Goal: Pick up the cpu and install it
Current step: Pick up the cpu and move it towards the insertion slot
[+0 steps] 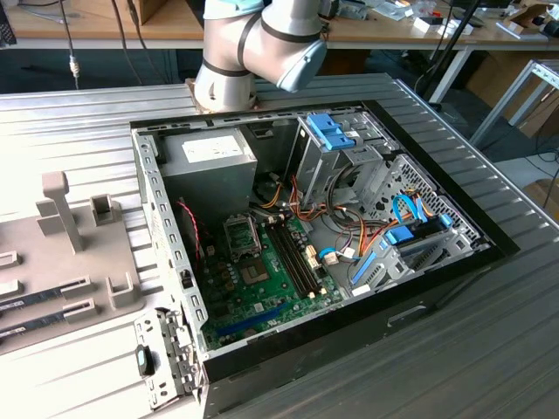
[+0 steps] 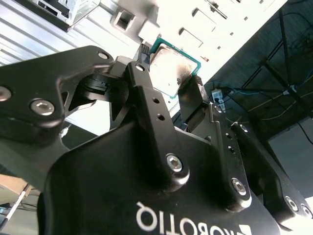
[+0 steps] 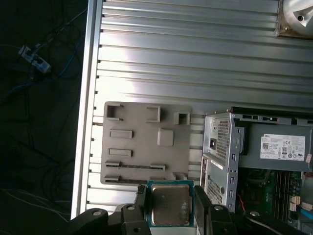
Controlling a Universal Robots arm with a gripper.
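Observation:
The cpu [image 3: 169, 205] is a flat square chip with a silvery-grey metal top and a green edge. It sits clamped between the two black fingers [image 3: 139, 201] of my gripper [image 3: 169, 211], high above the table. In the second wrist view the cpu [image 2: 172, 66] shows again between the fingertips of the gripper [image 2: 168, 77]. The open computer case [image 1: 166, 262] lies on the table, and the silvery socket frame [image 1: 242, 234] sits on its green motherboard [image 1: 262, 297]. The arm [image 1: 253, 44] rises behind the case.
A grey power supply box [image 1: 210, 161] fills the case's back corner, with a drive cage [image 1: 336, 144] and loose cables [image 1: 349, 240] beside it. A grey fixture plate [image 3: 146, 147] with slots lies on the ribbed metal table [image 3: 195, 58]. A smaller dark chip [image 1: 256, 274] lies near the socket.

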